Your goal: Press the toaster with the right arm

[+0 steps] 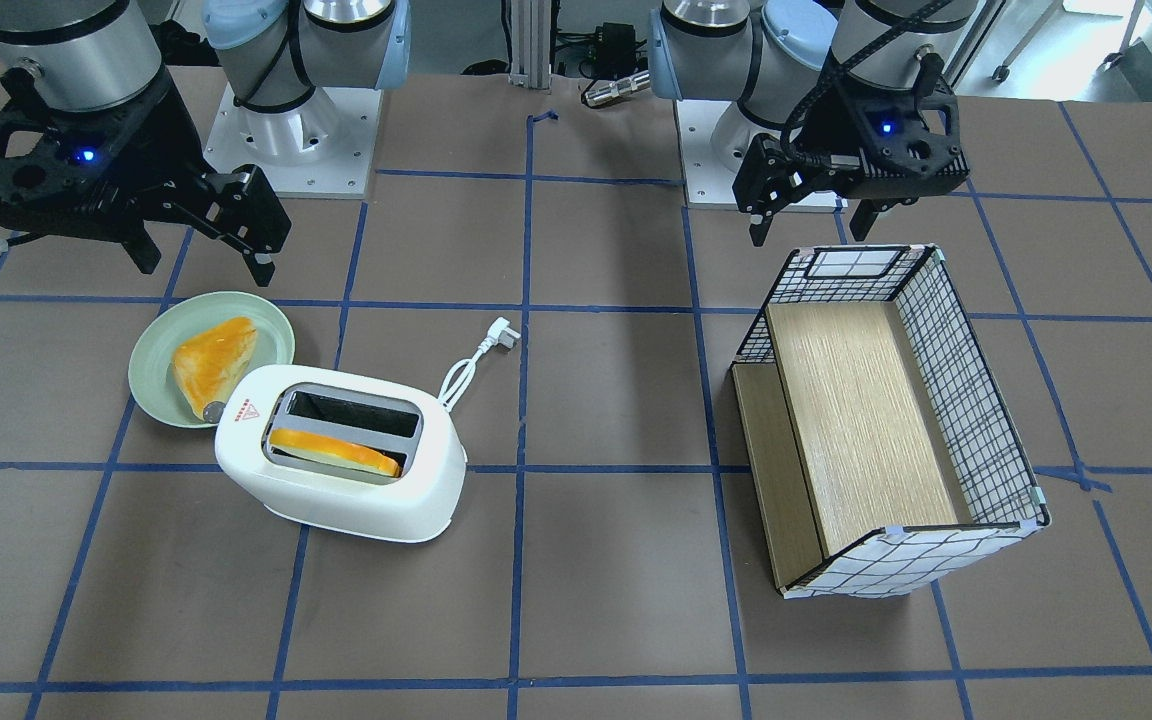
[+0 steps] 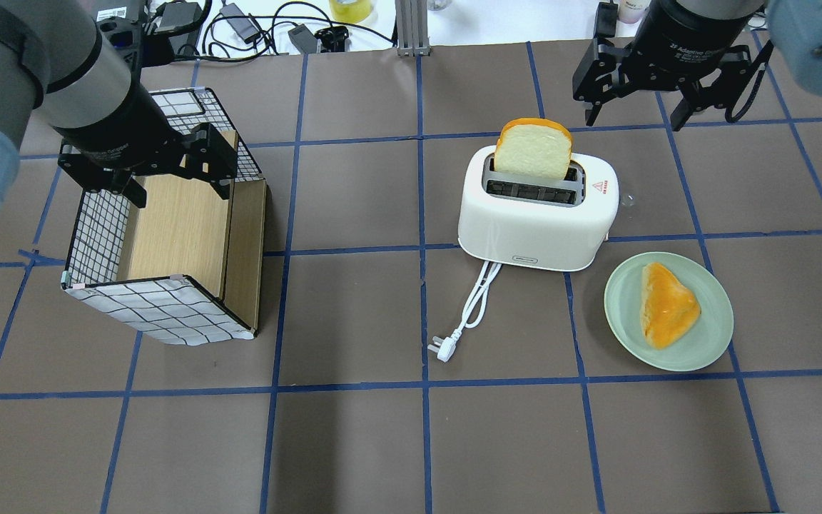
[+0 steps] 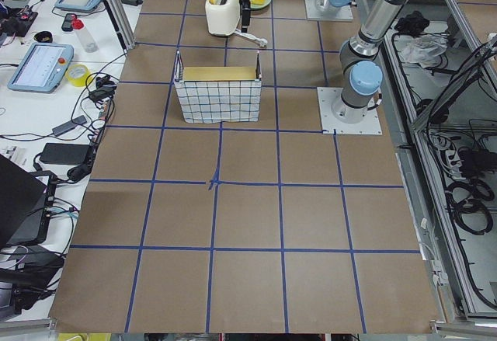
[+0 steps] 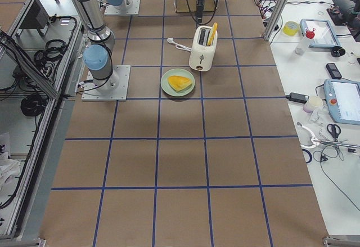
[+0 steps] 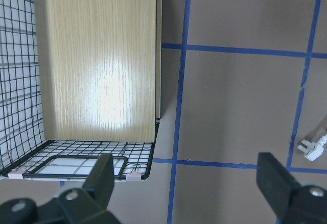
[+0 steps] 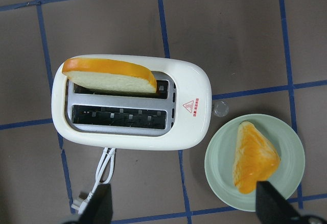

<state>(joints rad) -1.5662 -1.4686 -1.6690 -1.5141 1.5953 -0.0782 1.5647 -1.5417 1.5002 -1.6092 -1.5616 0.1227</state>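
The white toaster [image 2: 532, 228] stands right of centre, with a bread slice [image 2: 532, 146] upright in its far slot. It also shows in the front view [image 1: 336, 490] and the right wrist view [image 6: 189, 132]. Its small round lever knob [image 6: 220, 108] sticks out at the end with the red triangle, facing the green plate [image 2: 711, 335]. My right gripper [image 2: 633, 118] is open and empty, high above the table beyond the toaster; it also shows in the front view [image 1: 206, 268]. My left gripper [image 2: 181, 193] is open and empty over the basket [image 2: 154, 310].
The plate holds a toasted wedge of bread [image 2: 668, 303], close to the toaster's knob end. The white cord and plug [image 2: 443, 350] lie on the table on the robot's side of the toaster. The wire basket with wooden boards lies on the left.
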